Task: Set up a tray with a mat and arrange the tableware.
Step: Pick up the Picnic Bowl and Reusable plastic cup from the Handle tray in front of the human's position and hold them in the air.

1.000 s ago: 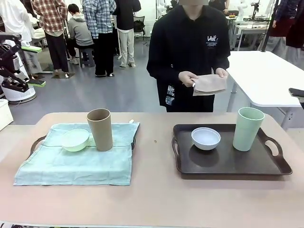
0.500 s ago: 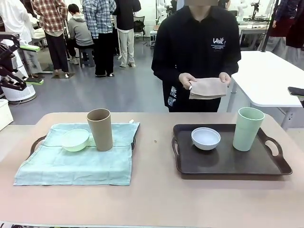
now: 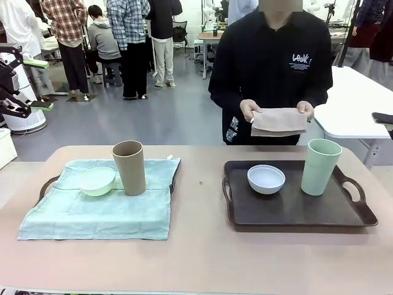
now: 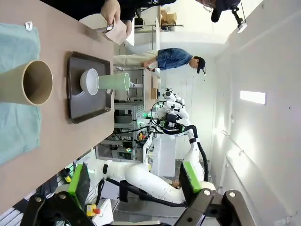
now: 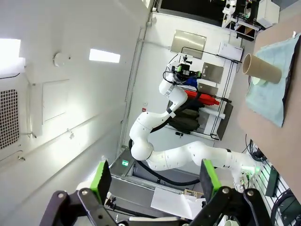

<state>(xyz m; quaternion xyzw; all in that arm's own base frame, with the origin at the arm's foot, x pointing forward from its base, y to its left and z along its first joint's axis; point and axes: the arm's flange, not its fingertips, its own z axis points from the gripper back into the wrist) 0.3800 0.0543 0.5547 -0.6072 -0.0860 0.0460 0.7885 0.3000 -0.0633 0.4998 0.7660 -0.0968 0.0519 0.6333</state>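
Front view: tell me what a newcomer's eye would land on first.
Two trays sit side by side on the table. The left tray lies under a teal mat with a tan-brown cup and a light green bowl on it, while the bare dark tray at right holds a whitish-blue bowl and a pale green cup. Across the table a person holds a folded tan cloth.

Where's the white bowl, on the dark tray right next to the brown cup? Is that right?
Not quite. The white bowl is on the dark tray, but the cup beside it is the pale green cup, not the brown one. The brown cup stands on the teal cloth over on the other side. The front view shows it.
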